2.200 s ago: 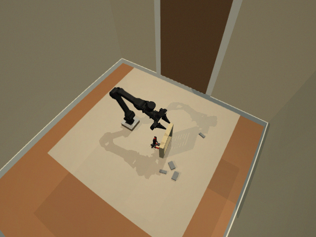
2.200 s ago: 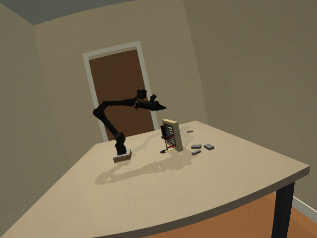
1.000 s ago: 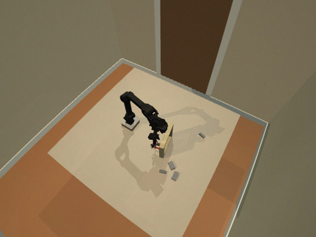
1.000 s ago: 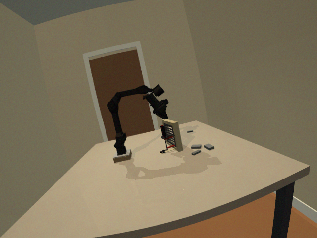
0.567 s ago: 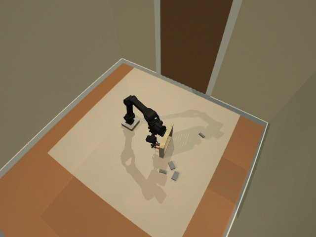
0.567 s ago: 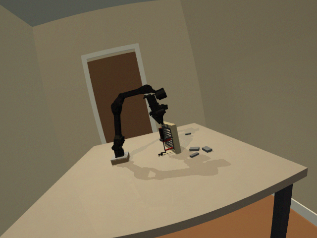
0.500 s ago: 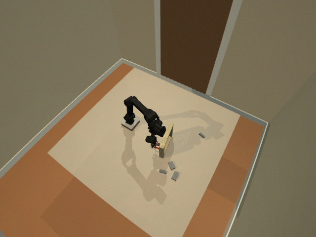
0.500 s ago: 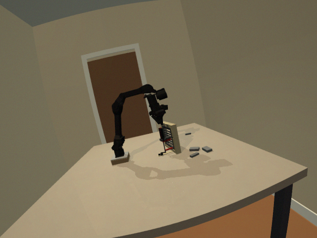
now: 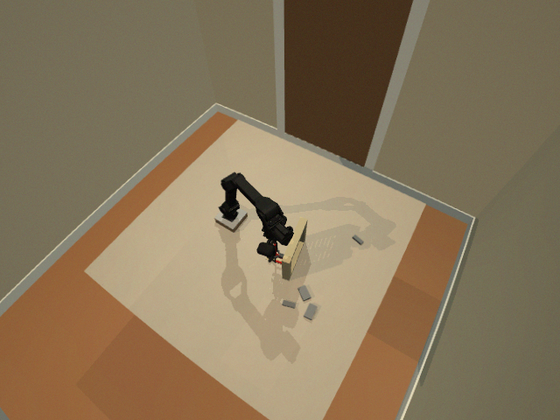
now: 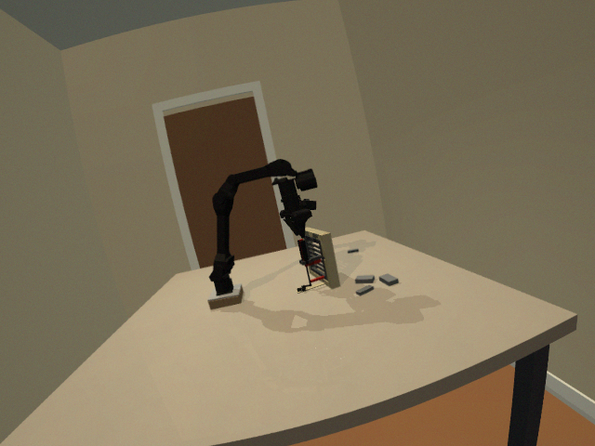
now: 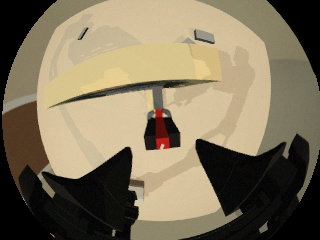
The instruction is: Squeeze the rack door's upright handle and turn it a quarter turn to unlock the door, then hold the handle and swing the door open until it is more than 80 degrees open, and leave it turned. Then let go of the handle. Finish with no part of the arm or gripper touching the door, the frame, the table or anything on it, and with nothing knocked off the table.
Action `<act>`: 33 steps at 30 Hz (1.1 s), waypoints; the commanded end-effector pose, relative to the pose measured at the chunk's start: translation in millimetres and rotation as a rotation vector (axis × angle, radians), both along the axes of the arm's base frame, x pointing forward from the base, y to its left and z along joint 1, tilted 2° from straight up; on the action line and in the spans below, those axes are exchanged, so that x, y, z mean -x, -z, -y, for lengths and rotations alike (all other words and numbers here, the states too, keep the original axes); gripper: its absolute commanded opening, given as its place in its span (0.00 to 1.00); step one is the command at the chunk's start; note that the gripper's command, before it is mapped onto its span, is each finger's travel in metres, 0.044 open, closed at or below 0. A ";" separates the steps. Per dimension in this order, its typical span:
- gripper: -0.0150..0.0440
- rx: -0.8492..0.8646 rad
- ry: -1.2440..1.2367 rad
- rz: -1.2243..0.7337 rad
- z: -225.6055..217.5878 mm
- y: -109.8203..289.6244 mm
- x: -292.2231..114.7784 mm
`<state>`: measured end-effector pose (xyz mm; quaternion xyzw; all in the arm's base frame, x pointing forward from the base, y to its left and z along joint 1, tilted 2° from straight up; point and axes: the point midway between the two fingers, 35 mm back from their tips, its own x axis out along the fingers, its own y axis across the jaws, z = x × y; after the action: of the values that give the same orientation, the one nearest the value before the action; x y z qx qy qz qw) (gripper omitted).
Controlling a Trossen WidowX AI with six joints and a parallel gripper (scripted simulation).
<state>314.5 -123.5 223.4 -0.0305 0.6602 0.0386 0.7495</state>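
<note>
The tool (image 9: 272,251) (image 10: 301,233) (image 11: 163,148) points down with its fingers apart, above the upright black-and-red handle (image 10: 302,250) (image 11: 161,131). That handle stands on the arm's side of the pale frame (image 9: 285,269) (image 10: 331,259) (image 11: 135,62), mounted on it by a grey stem; whether tool and handle touch, I cannot tell.

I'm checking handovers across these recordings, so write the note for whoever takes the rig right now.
Gripper: open, pointing down above the handle, holding nothing.
Handle: black and red, upright, on the near side of the rack frame.
Done: gripper lined up over the handle, by the look of it.
Left: squeeze and turn the handle, swing the door past 80 degrees, let go, back clear.
Watch the loose grey blocks.
</note>
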 end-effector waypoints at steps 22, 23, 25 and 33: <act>0.75 0.016 0.005 -0.038 0.2 40.2 -4.9; 0.75 0.017 0.005 -0.039 0.1 41.9 -5.0; 0.75 0.018 0.006 -0.043 0.0 45.2 -5.1; 0.75 0.023 0.008 -0.054 -0.6 58.0 -5.1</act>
<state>319.5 -122.4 170.2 -0.0353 0.6788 0.0337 0.7327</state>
